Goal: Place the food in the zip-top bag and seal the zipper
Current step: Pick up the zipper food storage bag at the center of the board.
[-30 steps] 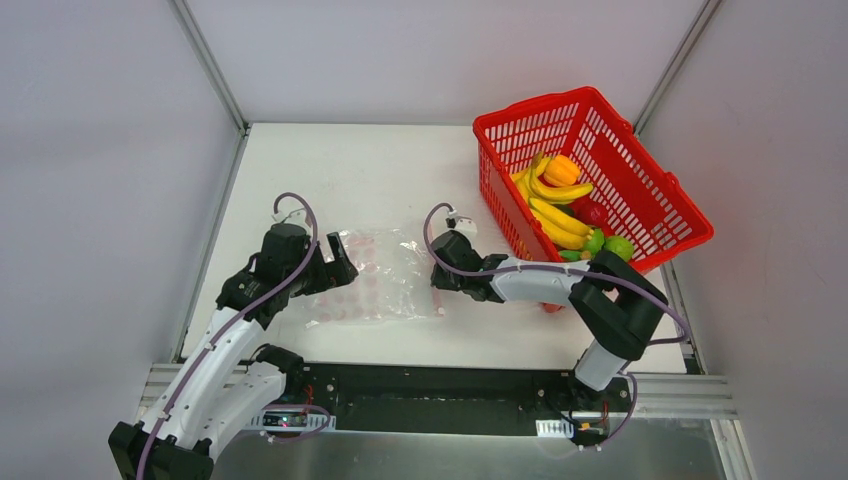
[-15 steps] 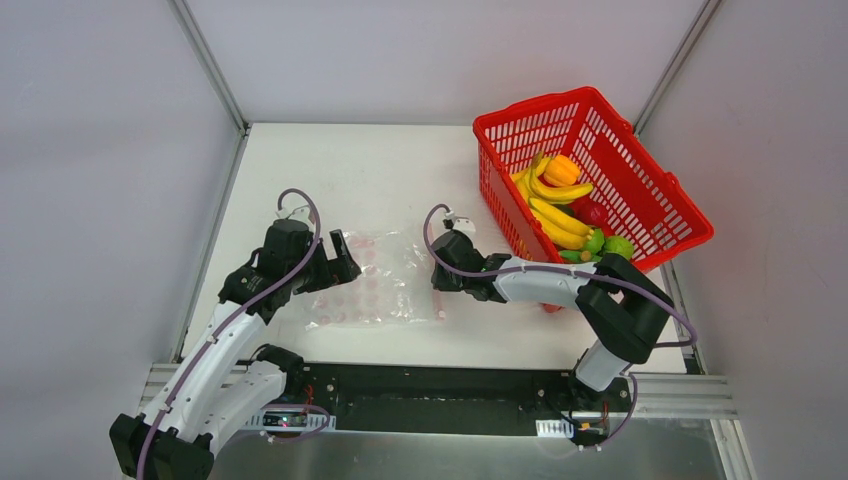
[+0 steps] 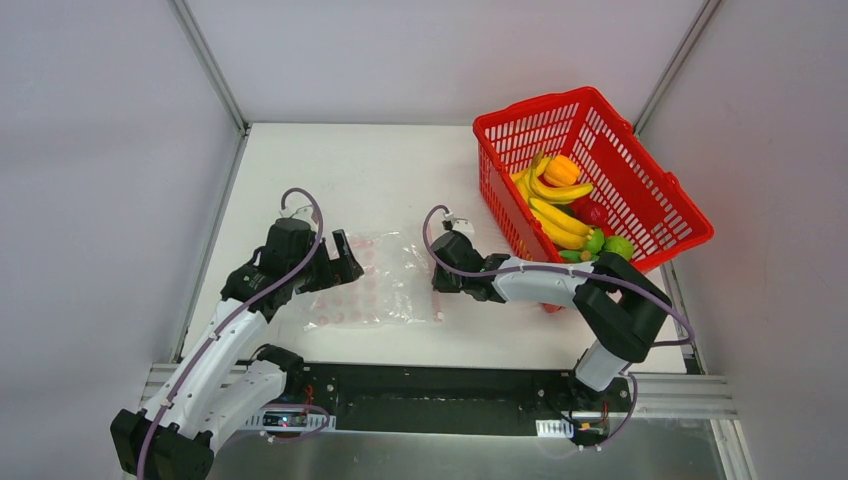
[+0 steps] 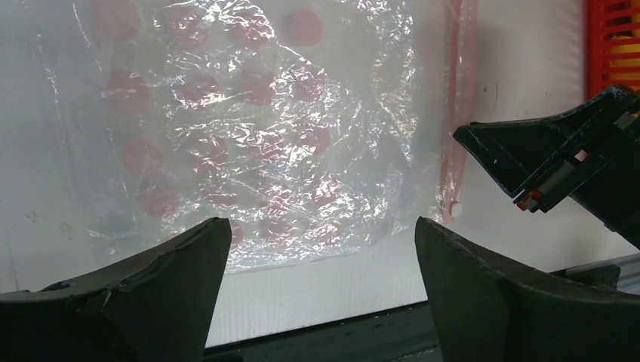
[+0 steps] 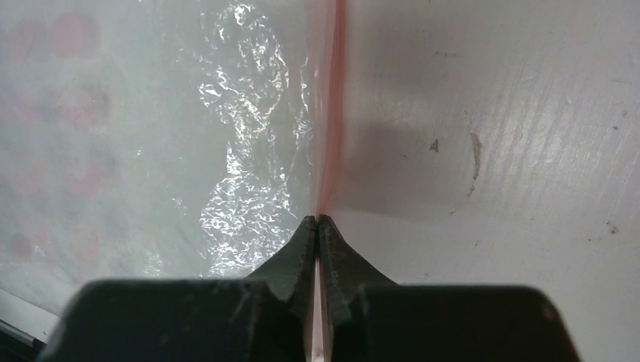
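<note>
The clear zip-top bag [image 3: 380, 280] with pale pink dots lies flat between the arms; it also shows in the left wrist view [image 4: 256, 128] and the right wrist view [image 5: 151, 136]. Its pink-red zipper [image 4: 460, 98] runs along the right edge. My right gripper [image 5: 318, 220] is shut on the zipper [image 5: 328, 113] at that edge; it shows from above too [image 3: 440, 275]. My left gripper [image 3: 340, 265] is open and empty above the bag's left side, its fingers [image 4: 181, 256] apart. The food, yellow bananas [image 3: 555, 215], an orange [image 3: 562, 170], red and green pieces, lies in the basket.
The red lattice basket [image 3: 650, 185] stands at the back right, tilted, holding the toy food. The table's front edge with a black rail [image 3: 430, 385] runs just below the bag. Grey walls enclose the table on three sides.
My left gripper has drifted slightly right and back over the bag's left side. The bag lies much as before. The right gripper has stayed on the zipper.
</note>
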Motion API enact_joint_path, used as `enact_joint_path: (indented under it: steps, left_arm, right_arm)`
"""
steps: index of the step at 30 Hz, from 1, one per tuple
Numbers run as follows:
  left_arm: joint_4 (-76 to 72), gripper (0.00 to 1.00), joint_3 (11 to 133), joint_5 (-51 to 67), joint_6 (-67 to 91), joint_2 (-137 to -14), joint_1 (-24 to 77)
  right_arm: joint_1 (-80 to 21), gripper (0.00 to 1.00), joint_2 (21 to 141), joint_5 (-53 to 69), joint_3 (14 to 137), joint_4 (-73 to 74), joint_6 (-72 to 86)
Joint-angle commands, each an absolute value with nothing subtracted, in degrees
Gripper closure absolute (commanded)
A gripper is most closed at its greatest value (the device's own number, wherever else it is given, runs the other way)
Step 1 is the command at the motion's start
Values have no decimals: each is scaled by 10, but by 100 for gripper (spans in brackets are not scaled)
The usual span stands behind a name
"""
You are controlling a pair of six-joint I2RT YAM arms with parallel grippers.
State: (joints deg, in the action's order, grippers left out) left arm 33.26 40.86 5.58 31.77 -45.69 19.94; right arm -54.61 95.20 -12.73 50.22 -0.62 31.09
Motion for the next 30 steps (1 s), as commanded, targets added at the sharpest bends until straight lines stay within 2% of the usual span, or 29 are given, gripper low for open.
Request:
enact_joint_path:
  steps: [1,10,13,15,18,24,30]
  left_arm:
    - [317,5,409,65,311,-458,204]
    - [306,5,421,67,313,-482,216]
    - [298,5,423,68,318,-493,226]
    - [291,5,424,68,322,-499,234]
    - [275,5,431,69,336,-510,251]
    - [256,7,485,62,369,-561,293]
    - [242,12,568,22,404,-656,375]
  right_arm:
    - [-548,97,925,-135,505,-11,310]
    - [-553,89,853,-137,468,-30,257]
    - [-552,100,854,-130,463,-30,261]
    - [-555,100,852,-111,458,-46,251]
    - [-572,100,817,-96,419,-129,220]
    - [-618,100,725,-96,266,-365,152]
    - [-650,100,695,-86,235,-407,93]
